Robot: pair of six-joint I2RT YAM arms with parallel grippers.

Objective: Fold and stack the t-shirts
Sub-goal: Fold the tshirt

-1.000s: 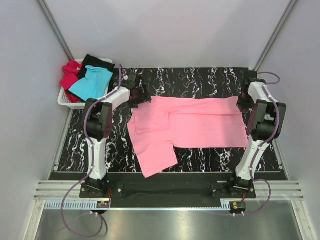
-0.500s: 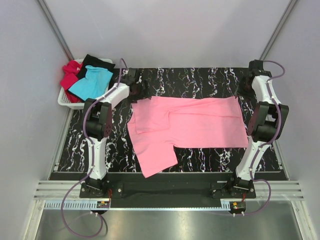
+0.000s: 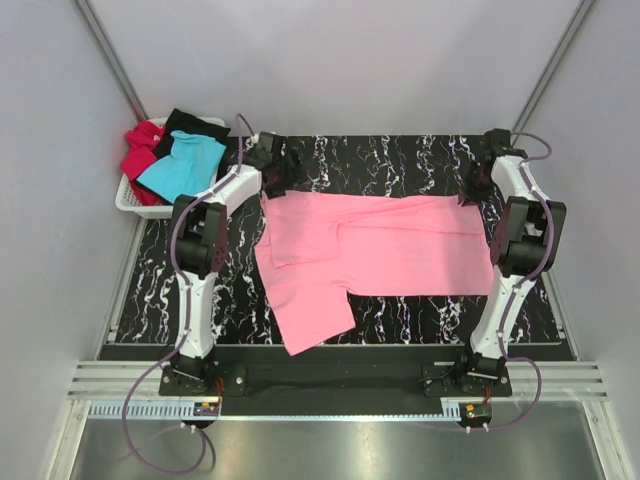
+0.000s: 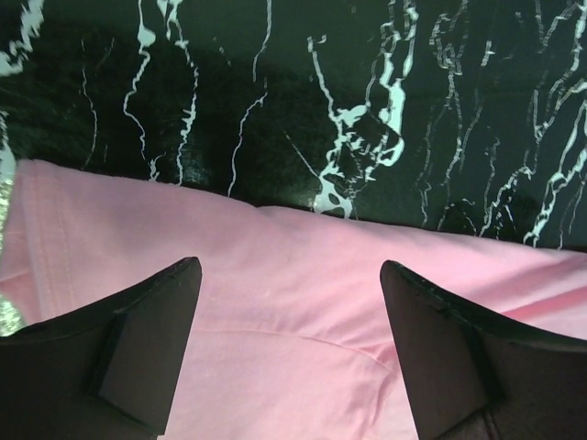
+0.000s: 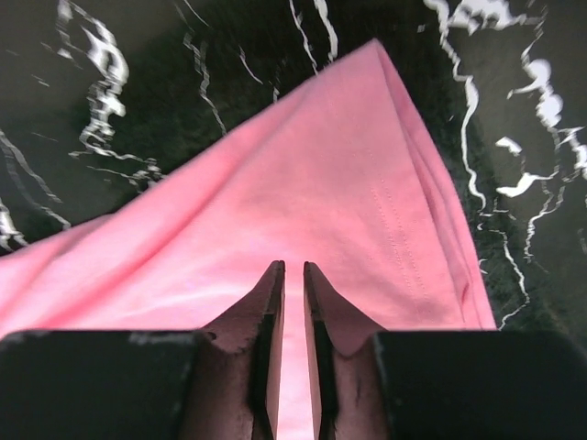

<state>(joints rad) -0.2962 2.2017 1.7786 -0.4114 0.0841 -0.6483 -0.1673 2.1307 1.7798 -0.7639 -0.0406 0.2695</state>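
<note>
Centrally, the pink shirt (image 3: 375, 250) lies spread on the table (image 3: 400, 155), its near left part folded over and reaching toward the near edge. The left claw (image 4: 289, 270) hangs wide open over the shirt's far left edge. The right claw (image 5: 293, 268) is over the far right corner with its fingers nearly together; whether it pinches cloth, I cannot tell. At far left, the basket (image 3: 125, 200) holds the turquoise shirt (image 3: 180, 165), red shirt (image 3: 140, 152) and black shirt (image 3: 190, 122).
</note>
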